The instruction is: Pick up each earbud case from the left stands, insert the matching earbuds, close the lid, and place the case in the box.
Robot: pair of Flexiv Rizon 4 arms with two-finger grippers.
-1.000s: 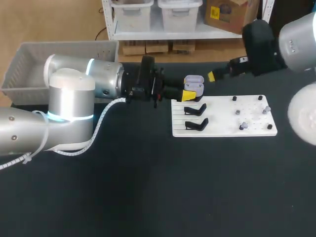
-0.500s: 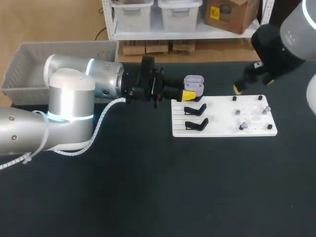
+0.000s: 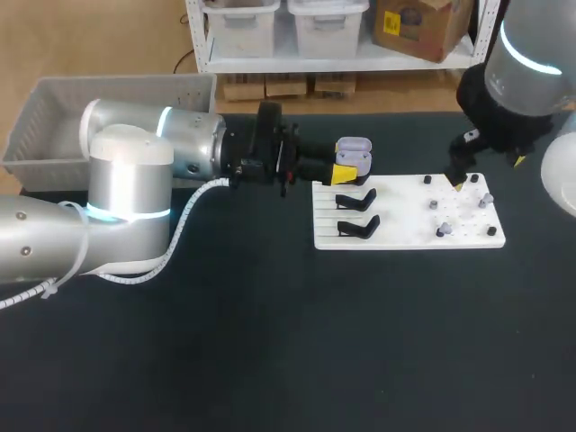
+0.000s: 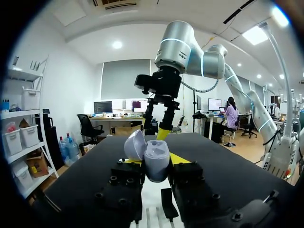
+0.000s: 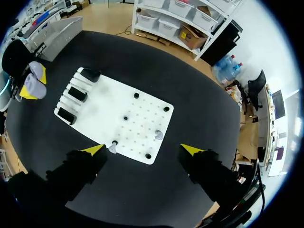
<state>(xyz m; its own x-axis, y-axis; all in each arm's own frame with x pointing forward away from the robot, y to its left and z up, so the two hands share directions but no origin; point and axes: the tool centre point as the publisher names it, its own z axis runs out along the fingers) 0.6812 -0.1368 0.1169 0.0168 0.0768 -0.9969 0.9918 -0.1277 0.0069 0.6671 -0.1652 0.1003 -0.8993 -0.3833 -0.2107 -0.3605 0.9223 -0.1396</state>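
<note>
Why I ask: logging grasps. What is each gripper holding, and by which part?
Left gripper: the open lilac plastic earbud case, pinched across its base, lid free. Right gripper: nothing; open above the white pegboard.

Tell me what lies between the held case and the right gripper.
Head view: bare black table, then the white board's far edge with one black peg.

Silver arms (image 3: pixel 184 144), cyan rings, black wrists, yellow-tipped fingers (image 3: pixel 345 177).
</note>
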